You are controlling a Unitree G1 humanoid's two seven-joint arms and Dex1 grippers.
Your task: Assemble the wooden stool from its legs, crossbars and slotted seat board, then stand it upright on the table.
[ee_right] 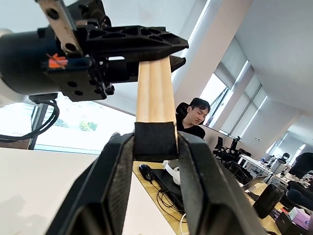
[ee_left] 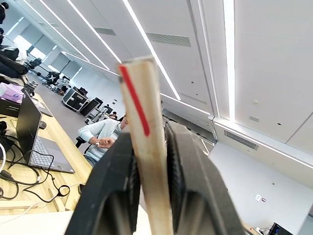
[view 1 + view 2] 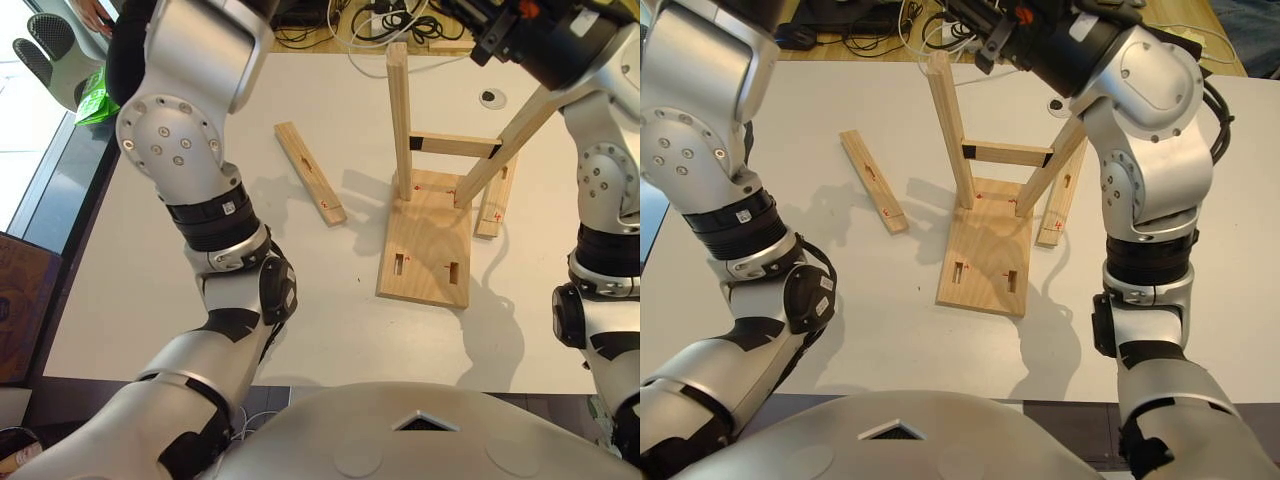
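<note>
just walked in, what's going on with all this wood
A stool is half built. The seat board lies on the table with an upright leg and a leaning leg in its far slots, joined by a crossbar. The left gripper is shut on the red-marked end of a piece, the right gripper on its black-tipped end. Two loose pieces lie beside it.

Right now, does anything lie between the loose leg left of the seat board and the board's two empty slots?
Nothing visible does. Bare table separates the loose leg from the seat board, and both empty slots are uncovered.
</note>
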